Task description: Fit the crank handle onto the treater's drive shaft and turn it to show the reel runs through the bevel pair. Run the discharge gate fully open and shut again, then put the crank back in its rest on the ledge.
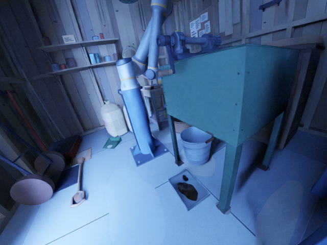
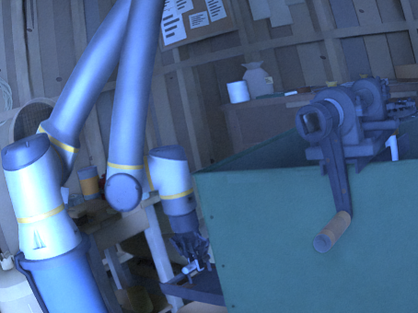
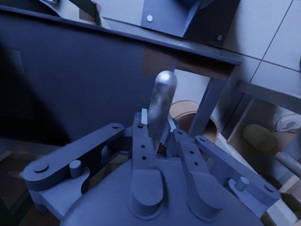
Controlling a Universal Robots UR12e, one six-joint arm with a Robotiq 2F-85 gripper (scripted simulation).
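The discharge gate is mostly hidden behind the green treater hopper [image 1: 227, 89]; only its rounded metal gate handle [image 3: 161, 107] shows, and that handle is gripped by my closed gripper [image 3: 156, 132] low at the hopper's left side [image 2: 193, 262]. The crank handle [image 2: 338, 184] sits on the drive shaft [image 2: 317, 120] at the hopper's top edge, hanging down with its wooden grip [image 2: 332, 231] at the bottom. The bevel gear housing [image 2: 368, 103] stands just behind the shaft.
The hopper's dark side panel [image 3: 73, 85] stands close in front of the fingers. A wooden stool [image 1: 154, 105] and the arm's pedestal [image 1: 137, 118] stand to the left. A bucket [image 1: 196, 145] and a tray [image 1: 188, 191] sit on the floor under the hopper.
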